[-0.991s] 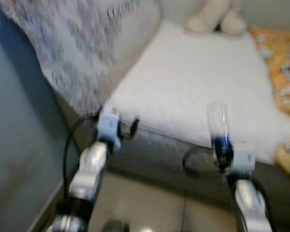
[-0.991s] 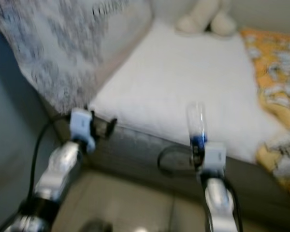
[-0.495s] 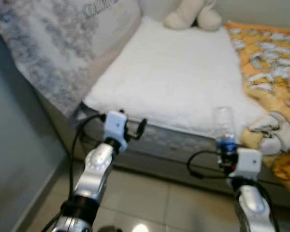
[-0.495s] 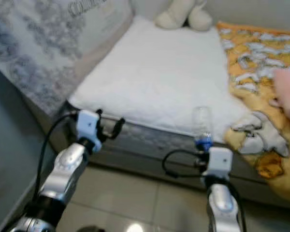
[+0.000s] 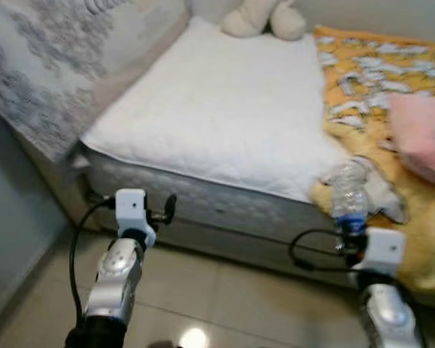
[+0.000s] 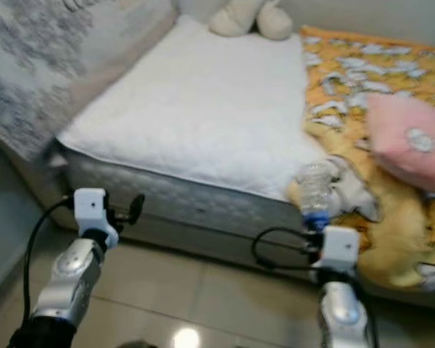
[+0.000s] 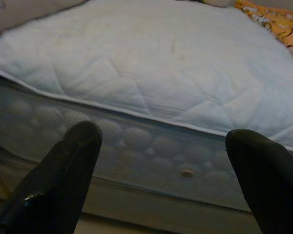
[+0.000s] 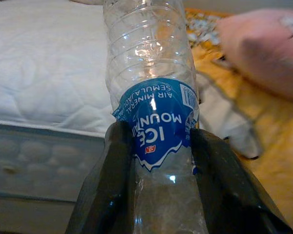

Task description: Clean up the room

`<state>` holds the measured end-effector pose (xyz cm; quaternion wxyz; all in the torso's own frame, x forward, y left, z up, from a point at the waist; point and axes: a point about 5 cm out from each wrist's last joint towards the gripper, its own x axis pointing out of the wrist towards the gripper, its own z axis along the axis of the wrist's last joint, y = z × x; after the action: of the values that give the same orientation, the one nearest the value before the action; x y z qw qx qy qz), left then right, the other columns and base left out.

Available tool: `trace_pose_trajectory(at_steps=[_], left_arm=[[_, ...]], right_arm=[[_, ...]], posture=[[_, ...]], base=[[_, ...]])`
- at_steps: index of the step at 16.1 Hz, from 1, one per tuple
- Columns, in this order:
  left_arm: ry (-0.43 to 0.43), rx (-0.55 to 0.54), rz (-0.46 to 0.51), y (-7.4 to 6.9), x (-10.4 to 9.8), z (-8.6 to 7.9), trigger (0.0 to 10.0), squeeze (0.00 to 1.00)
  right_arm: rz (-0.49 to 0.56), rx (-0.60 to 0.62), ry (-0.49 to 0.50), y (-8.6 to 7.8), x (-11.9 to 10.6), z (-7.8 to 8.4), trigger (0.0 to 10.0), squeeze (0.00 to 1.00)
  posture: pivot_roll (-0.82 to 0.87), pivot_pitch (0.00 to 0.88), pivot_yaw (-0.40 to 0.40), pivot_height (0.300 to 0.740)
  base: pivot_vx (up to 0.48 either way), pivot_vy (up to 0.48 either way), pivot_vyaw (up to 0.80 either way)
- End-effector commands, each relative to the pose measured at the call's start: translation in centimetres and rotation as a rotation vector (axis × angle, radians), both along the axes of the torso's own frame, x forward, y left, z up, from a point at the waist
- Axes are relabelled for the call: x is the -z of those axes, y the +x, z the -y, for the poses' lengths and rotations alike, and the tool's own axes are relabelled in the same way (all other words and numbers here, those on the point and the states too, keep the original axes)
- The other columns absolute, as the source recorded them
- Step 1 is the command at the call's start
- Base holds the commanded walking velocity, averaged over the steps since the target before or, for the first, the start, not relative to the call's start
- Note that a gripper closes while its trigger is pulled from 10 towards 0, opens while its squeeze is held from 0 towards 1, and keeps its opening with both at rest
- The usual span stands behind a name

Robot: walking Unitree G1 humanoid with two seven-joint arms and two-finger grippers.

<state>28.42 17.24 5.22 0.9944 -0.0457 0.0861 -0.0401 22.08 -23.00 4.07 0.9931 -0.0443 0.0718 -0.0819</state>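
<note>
Camera has swung since 1 s ago: whole scene shifted, blur gone, and a pink cushion (image 6: 406, 141) plus more of the orange patterned blanket (image 5: 362, 69) now show at 3 o'clock; arms sit lower in frame.

Right gripper (image 8: 158, 146) has its jaws clamped on a clear, crumpled plastic water bottle w/ blue label (image 5: 348, 192), held upright at 4 o'clock in the head views, in front of the bed's near edge where blanket hangs over. Right wrist view adds what head views can't resolve: label reads "ICE MOUNTAIN", upside down to that cam, w/ both black fingers (image 8: 115, 161) pressed on the label's sides.

Left gripper (image 7: 161, 141) is at 8 o'clock, above the tiled floor (image 5: 225, 297), just short of the mattress side; jaws wide apart, nothing between them. Left wrist view shows the quilted side of the mattress and its white quilted cover (image 7: 151, 58) close up.

Cream plush toy (image 5: 261, 16) sits at 12 o'clock on the bed. Grey patterned fabric (image 5: 36, 72) hangs at 10 o'clock.
</note>
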Motion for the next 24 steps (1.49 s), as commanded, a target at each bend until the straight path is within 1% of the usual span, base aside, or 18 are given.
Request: trace_pose_trajectory(at_steps=[1, 4, 5, 6, 8, 10, 14, 16, 18, 20, 21, 22, 23, 24], left_arm=[[-0.016, -0.004, 0.020, 0.2, -0.6, -0.1, 10.0, 0.00], [0.004, 0.011, 0.039, 0.4, -1.0, 0.1, 10.0, 0.00], [0.035, 0.029, 0.053, 0.6, -1.2, 0.3, 10.0, 0.00], [0.041, 0.043, 0.057, 0.7, -1.3, 0.5, 10.0, 0.00], [0.047, 0.064, 0.058, 0.7, -1.3, 0.8, 10.0, 0.00], [0.062, 0.081, 0.072, 0.7, -1.5, 1.6, 10.0, 0.00], [0.067, 0.090, 0.063, 1.1, -1.5, 2.1, 10.0, 0.00], [0.093, 0.086, 0.070, 1.6, -1.7, 2.7, 10.0, 0.00], [0.092, 0.084, 0.071, 1.7, -1.8, 3.0, 10.0, 0.00], [0.108, 0.065, 0.062, 1.6, -1.6, 2.2, 10.0, 0.00], [0.107, 0.056, 0.060, 1.3, -1.4, 1.5, 10.0, 0.00], [0.131, 0.050, 0.076, 0.4, -1.3, 0.1, 10.0, 0.00], [0.153, 0.055, 0.097, -1.0, -1.3, -1.2, 10.0, 0.00], [0.167, 0.070, 0.095, -1.4, -1.1, -1.3, 10.0, 0.00]], right_arm=[[0.055, -0.080, 0.008, 1.2, -1.2, -1.3, 10.0, 0.00], [0.052, -0.101, 0.021, 1.5, -1.3, -1.4, 10.0, 0.00], [0.052, -0.087, 0.048, 1.6, -1.3, -1.1, 10.0, 0.00], [0.052, -0.068, 0.075, 1.6, -1.3, -0.7, 10.0, 0.00], [0.046, -0.065, 0.085, 1.5, -1.1, -0.5, 10.0, 0.00], [0.032, -0.063, 0.091, 1.3, -0.9, -0.5, 10.0, 0.00], [0.034, -0.065, 0.099, 1.1, -0.9, -0.7, 10.0, 0.00], [0.033, -0.069, 0.102, 1.1, -0.8, -0.9, 10.0, 0.00], [0.032, -0.073, 0.102, 1.1, -0.8, -1.0, 10.0, 0.00], [0.032, -0.073, 0.103, 1.0, -0.8, -1.0, 10.0, 0.00], [0.038, -0.060, 0.099, 0.9, -0.9, -0.7, 10.0, 0.00], [0.043, -0.053, 0.086, 0.3, -1.1, -0.3, 10.0, 0.00], [0.039, -0.060, 0.069, -0.6, -1.1, -0.2, 10.0, 0.00], [0.031, -0.068, 0.064, -0.8, -1.0, -0.2, 10.0, 0.00]], posture=[[0.03, 0.000, -0.029, 0.728], [0.03, 0.000, -0.034, 0.728], [0.03, 0.000, -0.035, 0.728], [0.03, 0.000, -0.030, 0.728], [0.03, 0.000, -0.030, 0.728], [0.02, 0.000, -0.017, 0.728], [0.00, 0.000, -0.002, 0.728], [0.00, 0.000, 0.001, 0.728], [0.00, 0.000, 0.002, 0.728], [0.00, 0.000, -0.001, 0.728], [0.00, 0.000, -0.003, 0.728], [0.00, 0.000, -0.007, 0.728], [0.00, 0.000, -0.008, 0.728], [0.00, 0.000, -0.008, 0.728]], base=[[0.000, 0.000, 0.73], [0.000, 0.000, 0.72], [0.000, 0.000, 0.71], [0.000, 0.000, 0.71], [0.000, -0.315, 0.69], [0.000, -0.480, 0.67], [0.000, -0.480, 0.62], [0.000, -0.480, 0.62], [0.000, -0.480, 0.62], [0.000, -0.480, 0.62], [0.000, -0.480, 0.61], [0.000, -0.480, 0.61], [0.000, -0.480, 0.62], [0.000, -0.480, 0.61]])
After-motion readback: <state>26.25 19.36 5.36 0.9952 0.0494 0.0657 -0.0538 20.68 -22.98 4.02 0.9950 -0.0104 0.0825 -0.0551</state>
